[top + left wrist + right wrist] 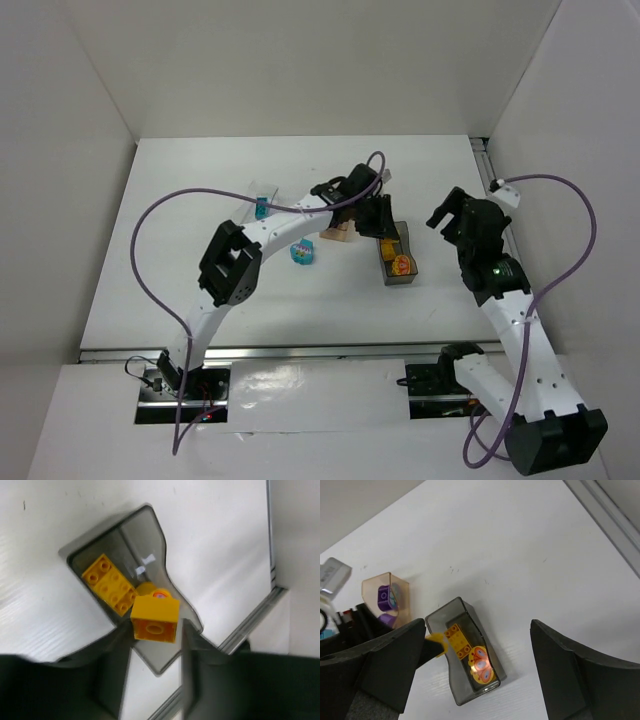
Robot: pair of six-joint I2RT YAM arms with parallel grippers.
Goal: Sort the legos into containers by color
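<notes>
My left gripper (383, 225) hovers over the far end of the dark grey tray (399, 268). In the left wrist view a yellow brick (155, 619) sits between its fingertips (186, 637), jaws just wider than the brick, with a thin gap at the right finger. The grey tray (155, 530) holds a flat yellow brick (109, 583) and a round yellow piece with a butterfly print (482, 664). My right gripper (447, 215) is wide open and empty, above and right of the grey tray (470, 692). A cyan speckled brick (302, 252) lies on the table.
The tan tray (338, 234) stands left of the grey one and holds purple bricks (384, 595). The clear tray (262, 192) further left holds a cyan brick (261, 208). White walls close in the table; a metal rail (484, 150) runs along its right edge.
</notes>
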